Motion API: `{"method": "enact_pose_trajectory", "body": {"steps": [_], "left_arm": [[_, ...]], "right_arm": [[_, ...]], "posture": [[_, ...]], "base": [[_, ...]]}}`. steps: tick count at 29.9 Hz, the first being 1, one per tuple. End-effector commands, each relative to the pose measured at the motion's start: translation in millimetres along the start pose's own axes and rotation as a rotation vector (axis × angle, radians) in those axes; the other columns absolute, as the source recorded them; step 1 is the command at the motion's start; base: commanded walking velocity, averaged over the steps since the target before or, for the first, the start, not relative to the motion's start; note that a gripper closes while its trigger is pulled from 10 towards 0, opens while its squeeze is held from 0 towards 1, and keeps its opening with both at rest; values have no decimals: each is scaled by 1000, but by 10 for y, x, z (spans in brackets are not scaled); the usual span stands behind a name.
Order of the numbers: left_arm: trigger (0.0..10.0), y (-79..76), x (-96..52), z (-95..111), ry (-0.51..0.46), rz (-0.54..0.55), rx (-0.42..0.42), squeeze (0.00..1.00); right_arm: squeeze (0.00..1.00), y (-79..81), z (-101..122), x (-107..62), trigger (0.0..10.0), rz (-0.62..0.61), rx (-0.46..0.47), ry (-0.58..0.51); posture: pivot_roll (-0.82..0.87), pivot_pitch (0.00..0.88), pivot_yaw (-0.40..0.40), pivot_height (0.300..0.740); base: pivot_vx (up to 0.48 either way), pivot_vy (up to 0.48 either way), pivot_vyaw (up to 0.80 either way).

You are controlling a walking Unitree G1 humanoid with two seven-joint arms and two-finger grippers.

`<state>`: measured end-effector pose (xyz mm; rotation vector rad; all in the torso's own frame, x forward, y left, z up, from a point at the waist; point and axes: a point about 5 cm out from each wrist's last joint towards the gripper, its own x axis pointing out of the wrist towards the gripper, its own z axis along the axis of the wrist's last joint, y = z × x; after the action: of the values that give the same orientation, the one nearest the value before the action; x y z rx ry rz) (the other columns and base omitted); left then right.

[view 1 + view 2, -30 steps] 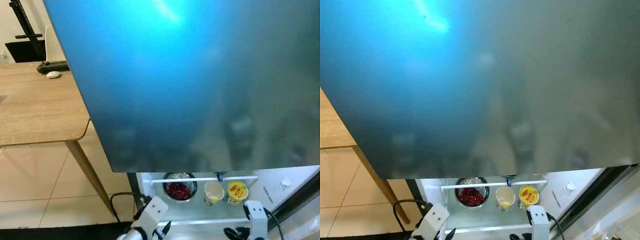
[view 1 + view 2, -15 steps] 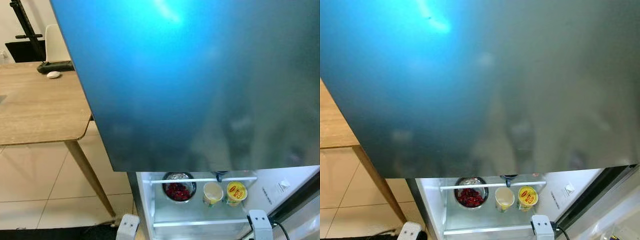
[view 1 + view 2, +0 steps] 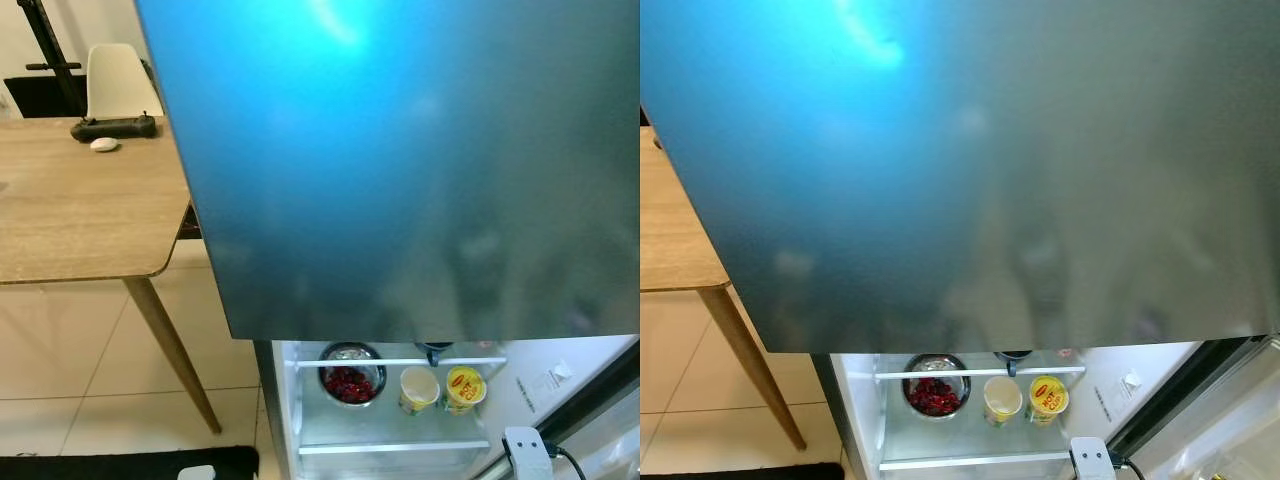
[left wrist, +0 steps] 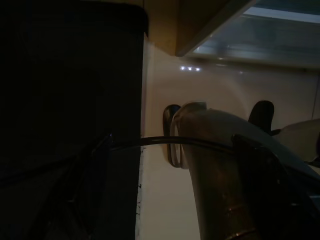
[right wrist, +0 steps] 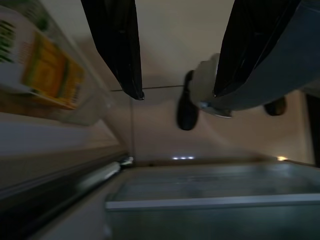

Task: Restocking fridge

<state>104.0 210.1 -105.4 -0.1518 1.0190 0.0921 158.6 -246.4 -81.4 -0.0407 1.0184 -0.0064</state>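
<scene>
Below the glossy blue fridge door [image 3: 400, 170], a steel bowl of red berries [image 3: 351, 373] and two yellow cups [image 3: 441, 389] are sitting on the glass shelf [image 3: 390, 447] inside the fridge, lying ahead of the empty, spread right gripper [image 5: 175, 90], the nearer arm.

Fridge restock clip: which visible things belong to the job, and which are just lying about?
Job:
fridge door
glass shelf
bowl of red berries
open cup
yellow-lidded tub
right gripper, open

Lying about:
wooden table
white chair
white mouse
</scene>
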Motion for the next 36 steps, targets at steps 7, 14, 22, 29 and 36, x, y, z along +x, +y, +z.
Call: {"method": "enact_pose_trajectory", "body": {"steps": [7,14,22,29,36], "left_arm": [[10000,172,-12,96,-18,55,-30,0],[10000,212,25,308,-56,53,19,0],[10000,292,15,373,-86,92,-31,0],[10000,176,11,134,1,99,-55,0],[10000,68,55,179,16,80,-1,0]], "right_arm": [[0,129,-43,28,10000,-5,0,19],[0,364,-36,69,10000,73,93,19],[0,362,-217,37,10000,79,35,95],[0,233,-111,40,10000,42,8,77],[0,270,41,76,10000,3,-8,25]], "posture": [[-58,0,13,740],[-26,0,33,740],[0,0,-8,740],[-37,0,-32,740],[-50,0,-7,740]], "base": [[0,0,0],[0,0,0],[0,0,0],[0,0,0],[0,0,0]]}}
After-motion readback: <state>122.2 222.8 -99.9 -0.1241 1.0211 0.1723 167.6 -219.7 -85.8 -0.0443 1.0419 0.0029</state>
